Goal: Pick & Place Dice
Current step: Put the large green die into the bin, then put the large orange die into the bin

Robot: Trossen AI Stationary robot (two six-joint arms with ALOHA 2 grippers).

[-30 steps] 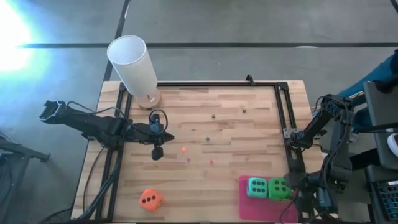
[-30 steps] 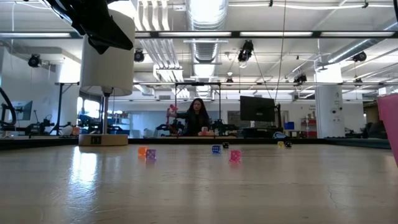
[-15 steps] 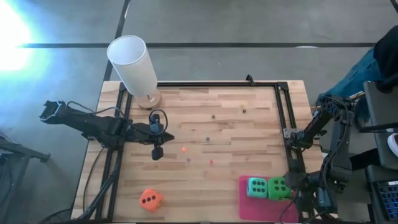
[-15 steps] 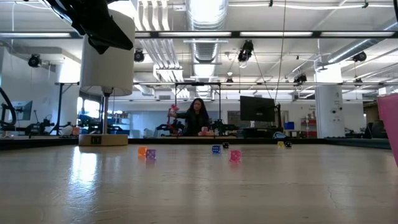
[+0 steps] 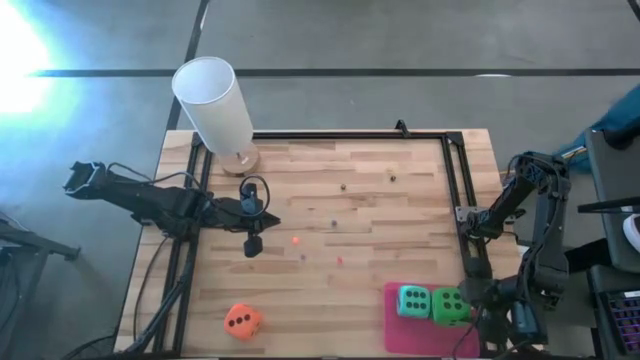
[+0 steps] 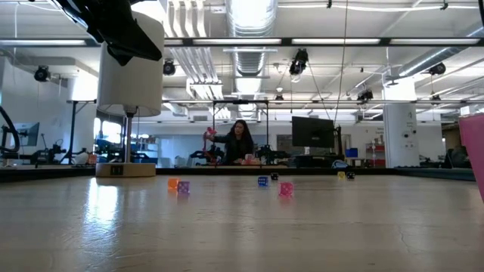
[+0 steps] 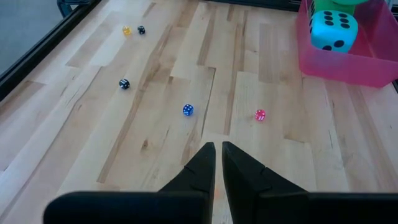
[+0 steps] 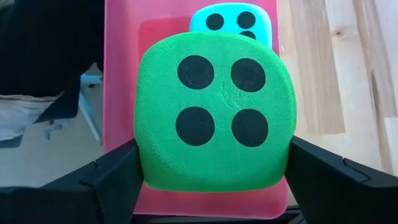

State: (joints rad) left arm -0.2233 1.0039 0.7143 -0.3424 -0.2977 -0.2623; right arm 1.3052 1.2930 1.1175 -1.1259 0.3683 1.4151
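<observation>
A bright green die [image 8: 214, 112] with four pips toward the wrist camera sits between my right gripper's [image 8: 213, 146] fingers, over the pink tray [image 5: 405, 335] at the table's near right corner. It also shows in the high view as the green die [image 5: 450, 305]. The teal die [image 5: 413, 301] lies in the tray just left of it. The orange die [image 5: 243, 321] rests on the wood near the near left edge. My left gripper [image 5: 252, 243] hangs shut over the table's left half, touching nothing. My right gripper pinches the green die between its two fingers [image 8: 115, 177], one on each opposite side face [image 8: 144, 155]. It comes from the table's right side. The die sits upright over the pink tray; whether its underside rests on the tray floor I cannot tell.
A tall white cylinder [image 5: 215, 105] stands on a round wooden base at the far left corner. Several tiny dice [image 7: 187, 110] are scattered over the middle of the wood. Black frame rails [image 5: 455, 190] run along the table's edges. A person [image 6: 238, 140] stands far off in the room.
</observation>
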